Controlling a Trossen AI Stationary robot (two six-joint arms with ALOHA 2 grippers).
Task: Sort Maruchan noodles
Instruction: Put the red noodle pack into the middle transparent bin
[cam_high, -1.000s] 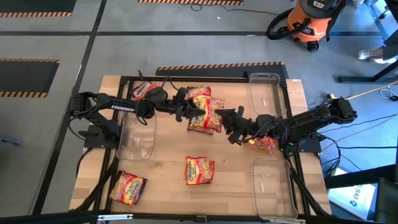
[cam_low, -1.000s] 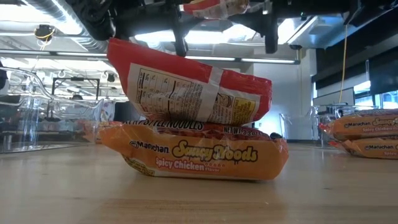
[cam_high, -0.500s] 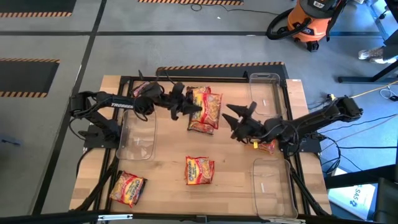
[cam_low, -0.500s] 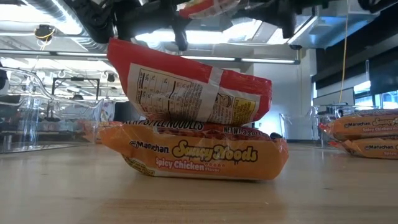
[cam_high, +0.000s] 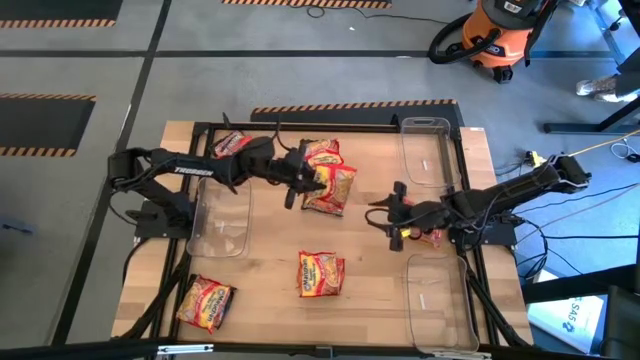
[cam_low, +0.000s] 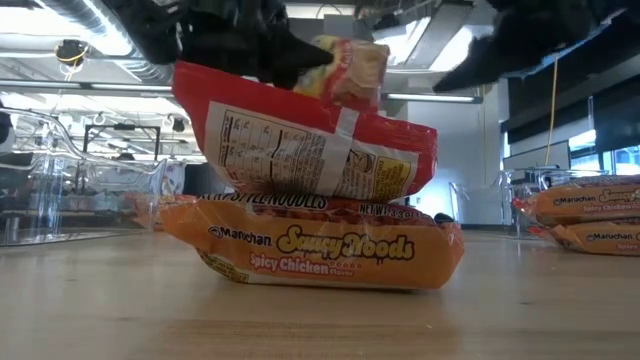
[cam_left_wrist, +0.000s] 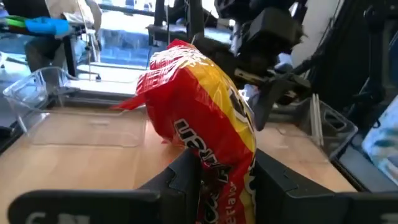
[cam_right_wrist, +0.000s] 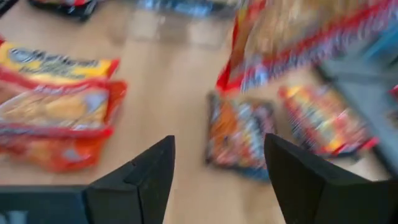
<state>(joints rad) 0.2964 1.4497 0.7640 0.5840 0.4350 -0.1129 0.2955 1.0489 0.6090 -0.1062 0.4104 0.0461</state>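
Two dark robot hands are over the light wooden worktop. The left hand pinches a red-and-yellow crinkly plastic noodle packet between its fingers and holds it up off the wood. Just under and beside that hand lie more packets in a small pile. The right hand is well apart from the left hand, with its fingers spread and nothing between them. Another orange-red flat packet lies near the front, between the two hands. One more packet lies at the front left corner.
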